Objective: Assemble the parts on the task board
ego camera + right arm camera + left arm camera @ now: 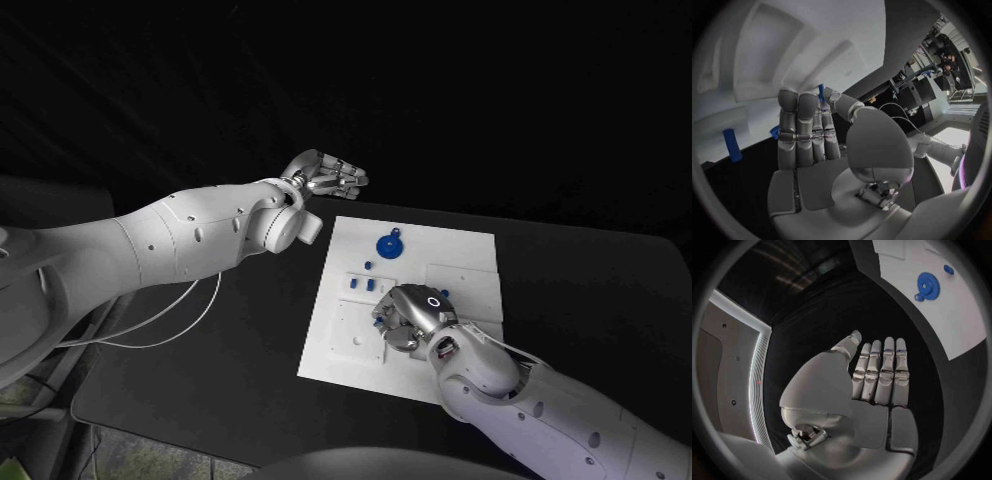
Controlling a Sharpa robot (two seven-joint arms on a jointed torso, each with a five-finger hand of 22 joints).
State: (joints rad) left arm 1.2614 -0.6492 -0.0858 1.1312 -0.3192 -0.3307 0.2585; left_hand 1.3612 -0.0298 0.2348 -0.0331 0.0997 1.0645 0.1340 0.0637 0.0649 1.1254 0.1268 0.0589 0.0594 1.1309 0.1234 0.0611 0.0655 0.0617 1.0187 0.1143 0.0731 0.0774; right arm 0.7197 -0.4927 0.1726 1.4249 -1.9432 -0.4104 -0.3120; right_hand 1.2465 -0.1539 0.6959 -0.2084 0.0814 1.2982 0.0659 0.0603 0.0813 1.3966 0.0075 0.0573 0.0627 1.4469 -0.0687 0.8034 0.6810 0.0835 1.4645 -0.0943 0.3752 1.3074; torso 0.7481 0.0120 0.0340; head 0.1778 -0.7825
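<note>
While over the task board [469,262], right hand [411,318] pinching slim blue peg [821,92] upright; left hand [326,176] open, farther off.

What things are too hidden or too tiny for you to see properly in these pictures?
- Head view: the right hand covers part of the task board, so what lies beneath it is hidden.
- Head view: the small blue parts are too small to tell their shapes.
- Right wrist view: a thin blue piece sits at the fingertips; whether it is pinched is unclear.
- Left wrist view: the board runs off the picture's edge beyond the blue gear.
</note>
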